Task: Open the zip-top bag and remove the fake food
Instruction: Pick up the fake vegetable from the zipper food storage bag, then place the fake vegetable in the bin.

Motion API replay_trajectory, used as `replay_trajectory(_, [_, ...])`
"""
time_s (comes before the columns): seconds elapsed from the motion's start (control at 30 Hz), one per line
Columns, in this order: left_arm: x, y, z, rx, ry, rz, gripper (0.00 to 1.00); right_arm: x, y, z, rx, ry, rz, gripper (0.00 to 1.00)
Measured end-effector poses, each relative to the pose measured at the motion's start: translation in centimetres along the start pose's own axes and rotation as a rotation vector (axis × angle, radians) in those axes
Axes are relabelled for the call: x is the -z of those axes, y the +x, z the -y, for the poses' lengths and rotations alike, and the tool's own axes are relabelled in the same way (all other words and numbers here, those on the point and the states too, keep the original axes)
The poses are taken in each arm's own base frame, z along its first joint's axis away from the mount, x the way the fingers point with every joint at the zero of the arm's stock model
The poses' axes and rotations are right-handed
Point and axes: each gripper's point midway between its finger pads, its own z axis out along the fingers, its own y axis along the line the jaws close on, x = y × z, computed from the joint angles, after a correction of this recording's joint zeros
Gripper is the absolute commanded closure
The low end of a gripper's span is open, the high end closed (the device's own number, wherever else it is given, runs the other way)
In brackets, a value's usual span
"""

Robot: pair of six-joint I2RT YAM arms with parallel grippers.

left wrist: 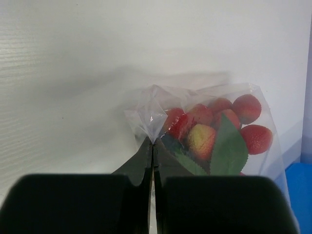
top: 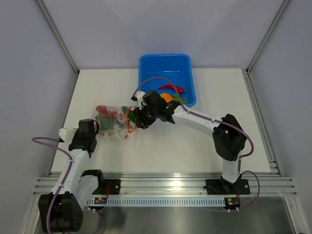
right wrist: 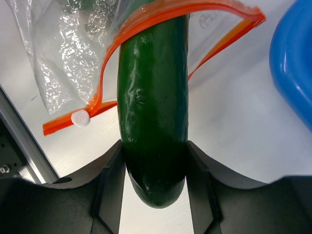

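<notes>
The left hand is clenched on a fold of plastic at the end of the clear, crinkly zip-top bag that lies away from its mouth. The bag rests on the white surface between the two arms, to the left of the blue plastic tub and nearer the arm bases. This pinch appears to act as an anchor, so that the bag does not slide as its contents are drawn out. The right hand grasps the near end of a dark green cucumber-shaped toy, whose far end passes through the bag's parted mouth under the arching thin orange-red zip strip. The mouth faces the tub, which keeps the carry short. A cluster of red and yellow balls with a green leaf lies inside the bag, beside the pinch. A red chili and an orange-yellow pepper rest in the tub, so removal is judged partly done. The next pull should follow the toy's axis, lest the strip snag it.
</notes>
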Motion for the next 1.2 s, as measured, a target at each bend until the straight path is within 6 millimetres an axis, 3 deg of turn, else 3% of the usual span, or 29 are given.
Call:
replay_trajectory(0.17, [0.0, -0.1, -0.2, -0.002, -0.006, 0.009, 1.00, -0.1, -0.9, -0.3, -0.021, -0.007, 0.014, 0.62])
replay_trajectory(0.3, [-0.1, -0.1, -0.2, -0.003, -0.007, 0.009, 1.00, 0.4, 0.3, 0.1, -0.036, 0.012, -0.032, 0.62])
replay_trajectory(0.5, [-0.3, 0.1, -0.5, -0.019, -0.024, 0.005, 1.00, 3.6, 1.4, 1.4, -0.082, 0.043, -0.065, 0.62])
replay_trajectory(0.83, [-0.6, 0.3, -0.8, -0.053, -0.045, 0.000, 1.00, 9.3, -0.2, 4.0, -0.175, 0.095, 0.050, 0.62])
replay_trajectory(1.07, [-0.7, 0.3, -0.7, -0.070, -0.058, -0.004, 1.00, 9.9, -1.7, 5.9, -0.260, 0.120, 0.119, 0.61])
replay_trajectory(1.2, [-0.7, 0.4, -0.8, -0.074, -0.063, -0.005, 1.00, 9.1, -3.9, 7.6, -0.304, 0.146, 0.156, 0.60])
